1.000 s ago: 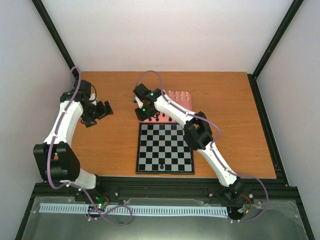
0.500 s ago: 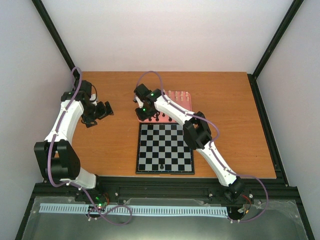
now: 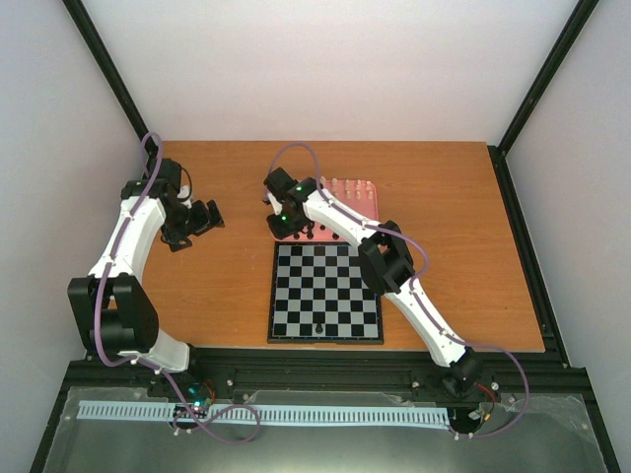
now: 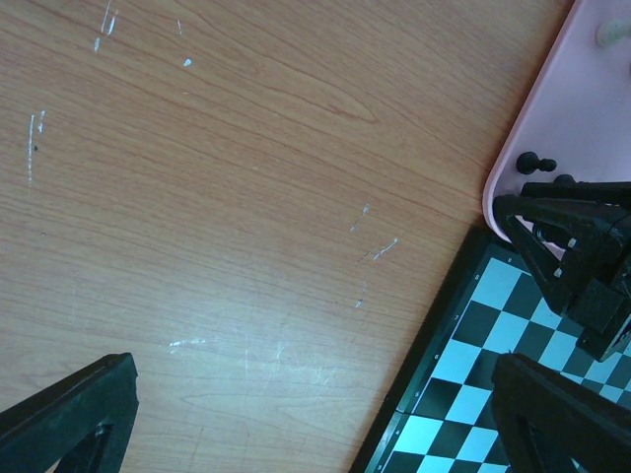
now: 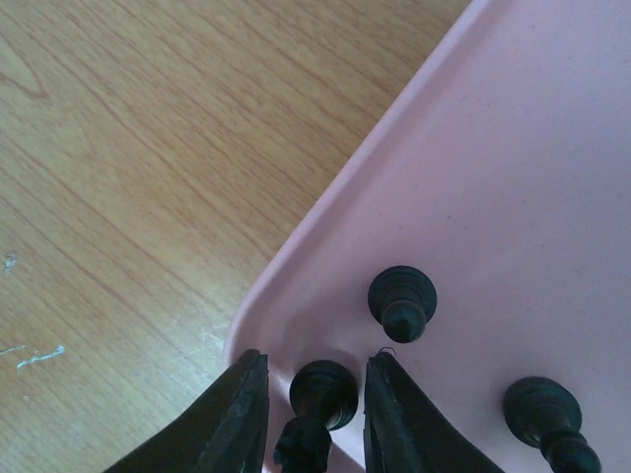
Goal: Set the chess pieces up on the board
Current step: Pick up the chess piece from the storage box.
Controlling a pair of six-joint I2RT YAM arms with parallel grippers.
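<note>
- The right gripper (image 5: 317, 374) has its fingers set either side of one black chess piece (image 5: 323, 392) standing on the pink tray (image 5: 513, 148). The jaws are partly apart and not pinching. The finger on the inner-tray side looks all but touching the piece, while a sliver of pink shows on the rim side.
- Risk: with contact this uneven, the nearer finger would push first and could skid or tip the piece on the smooth tray.
- Risk: a second black piece (image 5: 402, 299) stands just beyond the inner-side fingertip, and a third one (image 5: 545, 412) is further out that way. Any sideways drift on the lift could knock them.
- Risk: the tray's raised rim curves just outside the other finger and could catch it.
- The piece between the fingers stands upright on its round base. Its long axis is vertical, roughly along the fingers, with the head towards the wrist. Being so small and round, it may twist out of a light pinch.
- The left gripper (image 4: 314, 365) is spread wide and empty over the bare table (image 4: 246, 197).
- The board (image 3: 325, 293) lies just beside the tray, towards the arm bases, and I can make out only a lone black piece (image 3: 317, 326) on it.
</note>
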